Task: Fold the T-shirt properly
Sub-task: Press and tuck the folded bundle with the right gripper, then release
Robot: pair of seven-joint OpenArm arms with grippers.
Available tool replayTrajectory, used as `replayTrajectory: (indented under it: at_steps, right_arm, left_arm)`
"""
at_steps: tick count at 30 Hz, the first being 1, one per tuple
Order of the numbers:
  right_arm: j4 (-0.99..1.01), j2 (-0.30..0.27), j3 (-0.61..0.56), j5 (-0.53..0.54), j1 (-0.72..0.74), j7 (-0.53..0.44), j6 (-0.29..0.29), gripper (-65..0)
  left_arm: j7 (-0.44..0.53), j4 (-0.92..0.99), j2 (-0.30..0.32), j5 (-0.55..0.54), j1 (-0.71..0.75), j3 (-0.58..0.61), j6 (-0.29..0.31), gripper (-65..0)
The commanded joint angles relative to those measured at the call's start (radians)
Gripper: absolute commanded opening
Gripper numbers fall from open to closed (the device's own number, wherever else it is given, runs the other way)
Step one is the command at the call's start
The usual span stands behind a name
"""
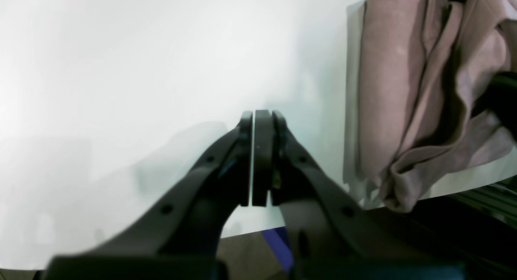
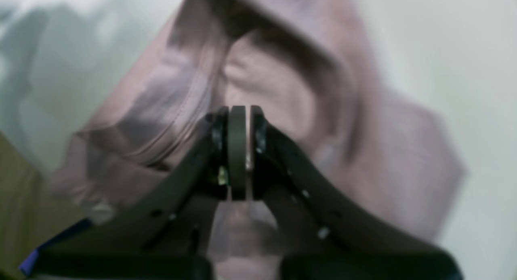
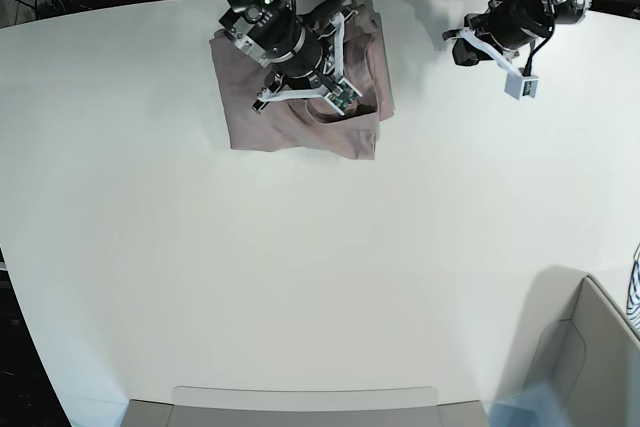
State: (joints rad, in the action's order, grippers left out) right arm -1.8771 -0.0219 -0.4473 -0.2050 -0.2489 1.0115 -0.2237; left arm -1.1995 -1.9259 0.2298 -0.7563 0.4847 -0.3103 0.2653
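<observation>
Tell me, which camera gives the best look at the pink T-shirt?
The base view: the whole T-shirt lies bunched on the white table, partly under one arm. The left wrist view catches only part of it; the right wrist view shows blurred folds.

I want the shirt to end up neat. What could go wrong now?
The T-shirt lies bunched in a rough square near the table's far edge, with one corner drooping over it in the left wrist view, so a tug might drag it off. The right gripper sits shut right above the wrinkled folds; pushing there could crumple them more. The left gripper is shut over bare table, away from the shirt, so it can't steady the cloth yet.
</observation>
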Motion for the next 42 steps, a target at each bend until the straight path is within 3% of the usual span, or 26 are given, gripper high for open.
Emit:
replayTrajectory:
  at_steps: [1, 9, 16, 21, 24, 29, 37, 42]
  right_arm:
    - [0.014, 0.017, -0.025, 0.011, 0.026, -0.021, -0.003, -63.9]
    - [0.07, 0.058, -0.204, 0.011, 0.162, -0.026, -0.001, -63.9]
    - [0.095, 0.075, -0.195, 0.003, 0.247, -0.02, 0.0, -63.9]
    - [0.007, 0.075, -0.153, 0.005, 0.178, -0.018, 0.0, -64.0]
    - [-0.025, 0.044, -0.114, 0.003, 0.122, -0.023, 0.0, -64.1]
    - [0.012, 0.037, -0.057, 0.009, 0.135, -0.024, 0.0, -64.0]
    - [0.222, 0.101, -0.167, 0.011, 0.279, -0.027, 0.0, -64.0]
    - [0.132, 0.127, -0.196, 0.011, 0.293, -0.027, 0.0, -64.1]
  left_arm:
    - [0.013, -0.013, 0.006, -0.012, 0.001, -0.002, 0.002, -64.3]
    - [0.013, -0.013, 0.006, -0.012, 0.001, -0.002, 0.002, -64.3]
    - [0.013, -0.013, 0.006, -0.012, 0.001, -0.007, 0.002, -64.3]
    - [0.013, -0.013, 0.006, -0.012, 0.001, -0.007, 0.002, -64.3]
    - [0.013, -0.013, 0.006, -0.012, 0.001, -0.007, 0.002, -64.3]
    - [0.013, -0.013, 0.006, -0.012, 0.001, -0.007, 0.002, -64.3]
    - [0.013, -0.013, 0.006, -0.012, -0.001, -0.002, 0.002, -64.3]
    - [0.013, -0.014, 0.006, -0.012, -0.001, -0.002, 0.002, -64.4]
